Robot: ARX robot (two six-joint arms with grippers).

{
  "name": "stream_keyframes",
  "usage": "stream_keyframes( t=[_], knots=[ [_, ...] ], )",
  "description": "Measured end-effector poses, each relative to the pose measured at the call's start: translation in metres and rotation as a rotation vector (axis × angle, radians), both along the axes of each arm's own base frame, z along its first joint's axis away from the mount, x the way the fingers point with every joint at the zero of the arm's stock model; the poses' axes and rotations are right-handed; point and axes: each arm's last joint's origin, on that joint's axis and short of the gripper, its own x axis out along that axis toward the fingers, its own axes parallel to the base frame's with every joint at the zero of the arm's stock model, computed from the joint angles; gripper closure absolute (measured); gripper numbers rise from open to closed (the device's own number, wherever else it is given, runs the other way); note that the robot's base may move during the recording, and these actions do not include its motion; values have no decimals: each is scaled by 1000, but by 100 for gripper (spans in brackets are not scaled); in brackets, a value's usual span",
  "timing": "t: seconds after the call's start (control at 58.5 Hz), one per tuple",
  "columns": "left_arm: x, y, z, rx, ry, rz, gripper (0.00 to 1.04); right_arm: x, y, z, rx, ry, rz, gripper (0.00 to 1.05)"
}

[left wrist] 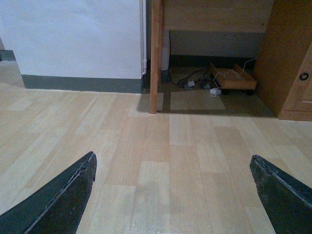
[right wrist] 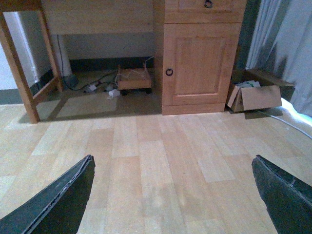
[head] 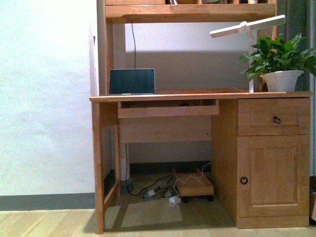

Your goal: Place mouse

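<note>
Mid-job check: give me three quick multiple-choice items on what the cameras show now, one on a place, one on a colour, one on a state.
1. Where is the laptop?
A) on a chair
B) on the desk top, toward its left end
C) inside the cabinet

2. What colour is the plant pot?
A) white
B) red
C) black

3. How is the left claw?
A) shut on a cable
B) shut on a box
C) open, holding nothing

Answers: 1 B, the front view shows it standing open on the desk top. 2 A, the pot under the leaves is plainly white. 3 C, only floor shows between its spread fingers.
</note>
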Motion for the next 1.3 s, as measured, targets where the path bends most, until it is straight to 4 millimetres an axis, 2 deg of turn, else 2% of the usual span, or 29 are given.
stream_keyframes(
  t=[1.299],
  knots=[
    [0, 0, 0, 0, 0, 0, 8, 0, 0, 0, 0, 0, 0, 7]
  ],
)
